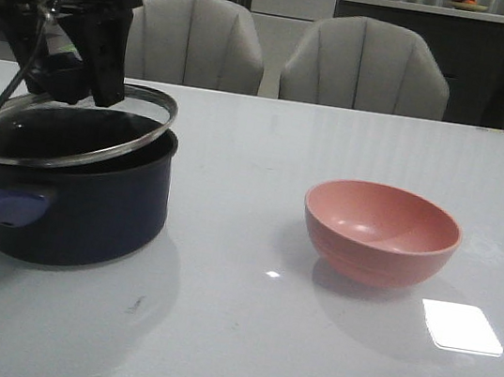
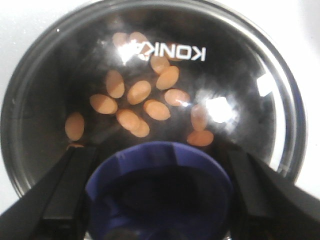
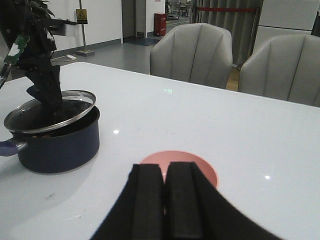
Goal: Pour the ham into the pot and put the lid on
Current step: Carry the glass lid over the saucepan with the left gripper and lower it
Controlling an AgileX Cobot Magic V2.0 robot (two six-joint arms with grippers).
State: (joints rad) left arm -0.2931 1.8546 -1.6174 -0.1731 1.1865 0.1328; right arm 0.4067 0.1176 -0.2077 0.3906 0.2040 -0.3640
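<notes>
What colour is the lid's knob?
Blue; the lid knob shows best in the left wrist view, between the left gripper fingers.

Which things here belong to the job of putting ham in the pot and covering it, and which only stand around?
Belong to the job:
ham, already in the pot
pot
lid, tilted on the pot, its knob held by the left gripper
pink bowl, empty

Only standing around:
two chairs behind the table

Soft, rather dim overhead light; the glossy tabletop (image 1: 239, 338) mirrors a bright white rectangle near the pink bowl (image 1: 380, 231) and small pinpoint glints elsewhere; faint shadows pool under the bowl and the pot (image 1: 71, 195); in the left wrist view the lid (image 2: 240, 75) carries white glare patches (its lettering reads reversed); the near tool fingers (image 3: 167, 200) are slightly soft; the front view is grainy.
</notes>
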